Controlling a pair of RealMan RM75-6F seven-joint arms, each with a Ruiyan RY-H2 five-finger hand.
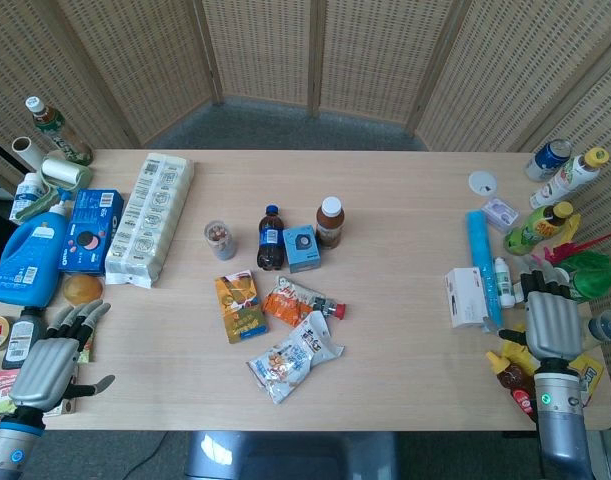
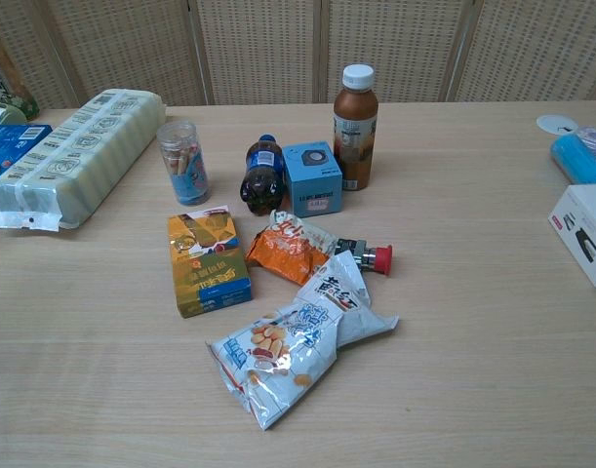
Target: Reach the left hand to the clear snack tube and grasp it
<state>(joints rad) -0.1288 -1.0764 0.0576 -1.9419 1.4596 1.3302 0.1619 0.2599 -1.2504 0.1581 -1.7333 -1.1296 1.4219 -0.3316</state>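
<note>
Fingers spread, my left hand (image 1: 47, 362) holds nothing; clear snack tube (image 1: 220, 240) stands far off, its label perhaps unreadable.

Left hand (image 1: 47, 362) sits at the near left corner, fingers spread, holding nothing, hemmed by clutter along that edge. Bare table (image 1: 155, 340) runs from it up toward the tube (image 1: 220, 239), so that lane's open. Long pack (image 1: 150, 217) flanks the tube's left, cola bottle (image 1: 270, 237) its right, yellow box (image 1: 239, 307) just in front.
</note>
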